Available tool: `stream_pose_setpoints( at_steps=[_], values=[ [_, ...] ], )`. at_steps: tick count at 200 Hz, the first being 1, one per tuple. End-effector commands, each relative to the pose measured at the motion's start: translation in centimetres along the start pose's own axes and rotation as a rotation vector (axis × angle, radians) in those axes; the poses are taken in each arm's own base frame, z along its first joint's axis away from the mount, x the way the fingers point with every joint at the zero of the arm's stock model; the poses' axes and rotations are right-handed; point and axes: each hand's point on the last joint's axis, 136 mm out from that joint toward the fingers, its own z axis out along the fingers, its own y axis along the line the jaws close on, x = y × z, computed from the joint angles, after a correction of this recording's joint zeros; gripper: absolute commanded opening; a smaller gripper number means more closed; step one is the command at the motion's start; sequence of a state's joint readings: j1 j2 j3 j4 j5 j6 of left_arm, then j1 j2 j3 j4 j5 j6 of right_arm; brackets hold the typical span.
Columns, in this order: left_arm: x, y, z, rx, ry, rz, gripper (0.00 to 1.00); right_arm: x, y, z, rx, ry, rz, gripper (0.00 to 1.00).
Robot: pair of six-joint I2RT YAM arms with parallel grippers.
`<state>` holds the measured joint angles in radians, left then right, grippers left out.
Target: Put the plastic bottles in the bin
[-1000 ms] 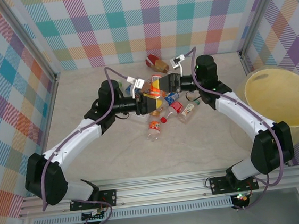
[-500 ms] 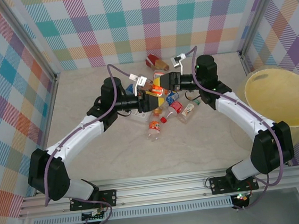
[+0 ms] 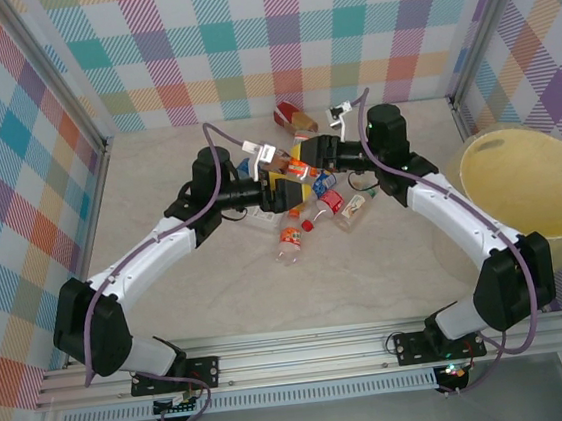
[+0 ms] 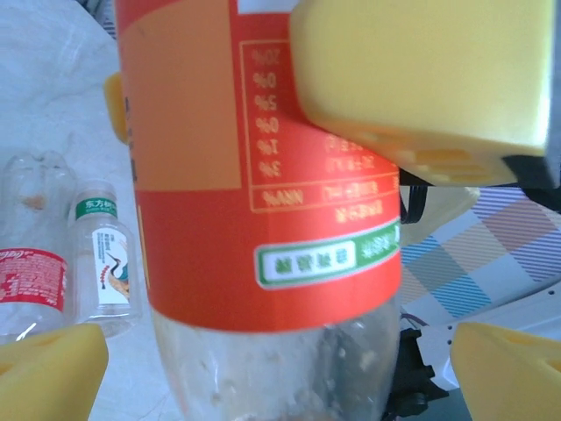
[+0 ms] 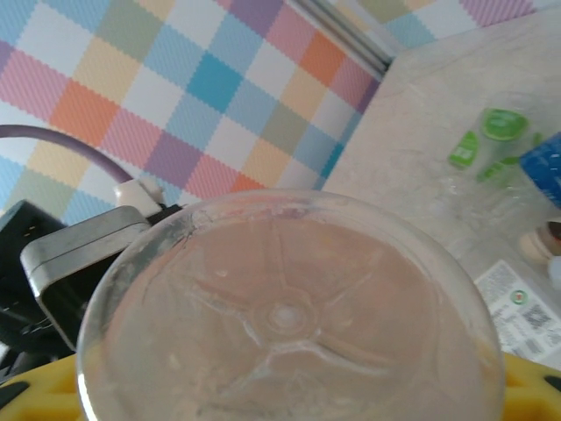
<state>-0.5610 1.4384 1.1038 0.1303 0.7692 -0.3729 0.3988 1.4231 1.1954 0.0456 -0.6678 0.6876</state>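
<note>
An orange-labelled clear plastic bottle [image 3: 298, 171] hangs above the table between the two grippers. My right gripper [image 3: 308, 157] is shut on it; its yellow finger [image 4: 421, 79] presses the label, and the bottle's base [image 5: 285, 316] faces the right wrist camera. My left gripper [image 3: 281, 186] is open, its yellow fingertips [image 4: 48, 373] standing wide apart on either side of the bottle's clear end [image 4: 272, 368] without touching it. Several more plastic bottles [image 3: 312, 217] lie in a cluster beneath. The pale-yellow bin [image 3: 531, 194] stands at the right edge.
A red-labelled bottle [image 3: 295, 119] lies near the back wall. A red-labelled bottle [image 4: 31, 281] and a small green-capped one [image 4: 105, 263] lie on the table below the left gripper. Checked walls with metal posts close in the table on three sides.
The left gripper brought the orange-labelled bottle to the right gripper, which shut on it. The left gripper's jaws have now opened off the bottle.
</note>
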Motion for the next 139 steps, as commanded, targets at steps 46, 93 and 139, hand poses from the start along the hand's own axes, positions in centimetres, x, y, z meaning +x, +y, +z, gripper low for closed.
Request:
stream_pose_setpoints(
  at_steps=[46,93,139],
  values=[
    [-0.3,0.1,-2.6,-0.127,-0.098,0.047,1.0,-2.1,-3.1,-3.2,0.333,-0.092,-0.125,0.46],
    [-0.9,3.7,-5.9,-0.381,-0.264,-0.003,1.0,-3.1,-4.7,-6.4,0.555,-0.147,-0.234,0.45],
    [0.1,7.6,-8.3,-0.612,-0.322,-0.089,1.0,-4.9,-5.0,-10.6,0.785,-0.187,-0.388,0.44]
  ],
)
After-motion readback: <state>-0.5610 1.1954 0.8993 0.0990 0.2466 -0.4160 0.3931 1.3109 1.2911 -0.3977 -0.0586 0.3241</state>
